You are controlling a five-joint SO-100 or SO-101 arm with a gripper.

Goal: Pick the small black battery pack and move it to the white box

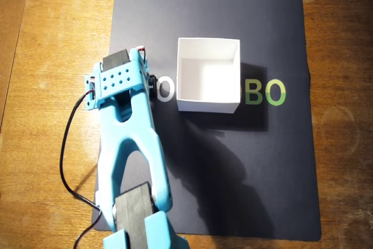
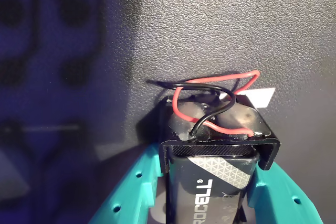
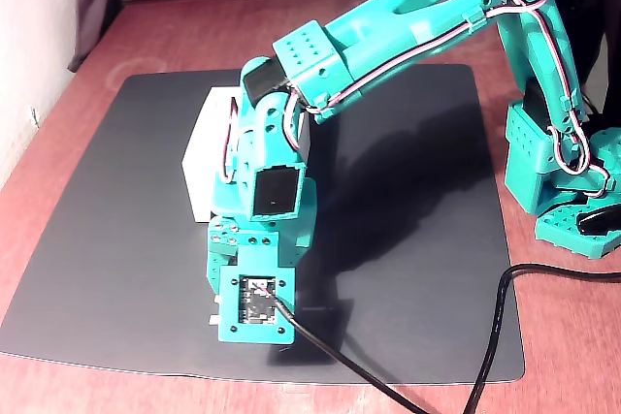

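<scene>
Worked on a wooden table point(image 1: 349, 161) covered by a dark mat point(image 1: 262, 173). At the left of the overhead view, ran a black cable point(image 1: 65, 144) over the wood to the blue arm point(image 1: 131, 144), clear of the working area. Reached forward along the mat's left half and stopped just left of the white box point(image 1: 208, 74), not yet over it. In the wrist view, held the gripper point(image 2: 212, 161) closed on the small black battery pack point(image 2: 220, 177), one finger against each long side, probably to keep the red and black wires point(image 2: 220, 82) free at the far end. Could not tell whether the pack rested on the mat or hung just above it. Read "ROCELL" point(image 2: 202, 203) in white on the pack's label, the first letter cut off. Kept the box upright and empty, open side up, ready to receive the pack. Read a white "O" point(image 1: 165, 88) left of the box and a green "BO" point(image 1: 265, 93) right of it, the middle letters covered by the box.
</scene>
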